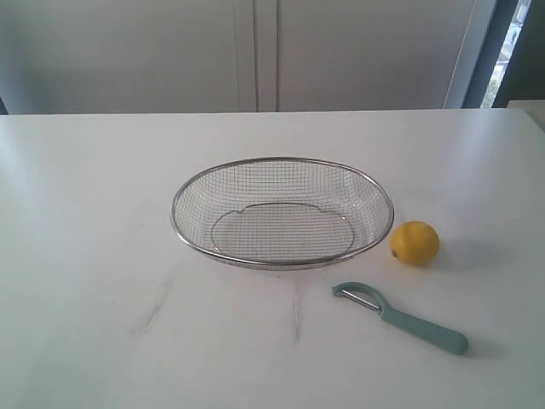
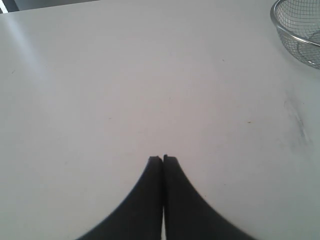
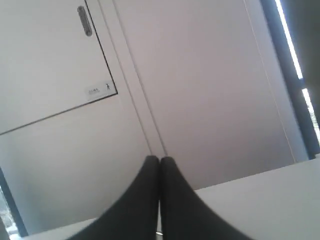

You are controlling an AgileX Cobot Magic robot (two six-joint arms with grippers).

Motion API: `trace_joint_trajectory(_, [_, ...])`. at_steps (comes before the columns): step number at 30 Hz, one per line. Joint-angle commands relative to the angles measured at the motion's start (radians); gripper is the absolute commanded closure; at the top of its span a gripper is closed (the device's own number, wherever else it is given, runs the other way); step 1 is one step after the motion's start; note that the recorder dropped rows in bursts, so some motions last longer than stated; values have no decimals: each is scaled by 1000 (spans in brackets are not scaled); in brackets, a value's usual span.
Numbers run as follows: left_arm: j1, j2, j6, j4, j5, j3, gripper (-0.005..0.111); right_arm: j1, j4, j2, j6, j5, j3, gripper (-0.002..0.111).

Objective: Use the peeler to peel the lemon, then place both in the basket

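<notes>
Standby: holding left gripper [image 2: 163,159] and right gripper [image 3: 159,159] closed, empty, clear of lemon [image 1: 415,243] and peeler [image 1: 400,318] lying ready beside basket [image 1: 281,160].

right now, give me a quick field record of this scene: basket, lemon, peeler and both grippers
container: wide oval silver wire-mesh basket, empty, centre of the white table
fruit: small bright yellow lemon, unpeeled, on the table just right of the basket
tool: straight peeler with teal-green plastic handle, lying flat in front of the lemon
left arm: left gripper shut, empty
right arm: right gripper shut, empty
</notes>
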Motion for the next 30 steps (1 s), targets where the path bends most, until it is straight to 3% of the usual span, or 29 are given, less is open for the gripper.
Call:
trace_joint_trajectory(1, [-5,-5,0,-12,-1,7,107,4,3,-6,29,-157,2,108])
trace_joint_trajectory(5, [-5,-5,0,-12,-1,7,107,4,116,-6,-170,-354,-11,108])
trace_joint_trajectory(8, [-5,-5,0,-12,-1,7,107,4,128,64,-196,-335,-118,108])
trace_joint_trajectory(14, [-5,-5,0,-12,-1,7,107,4,134,348,-249,193,-481,108])
trace_joint_trajectory(21, [-5,-5,0,-12,-1,7,107,4,132,691,-301,614,-713,108])
trace_joint_trajectory(26, [-5,-5,0,-12,-1,7,107,4,132,916,-332,734,-721,108])
trace_joint_trajectory(30, [-5,-5,0,-12,-1,7,107,4,134,1050,-464,1060,-767,108])
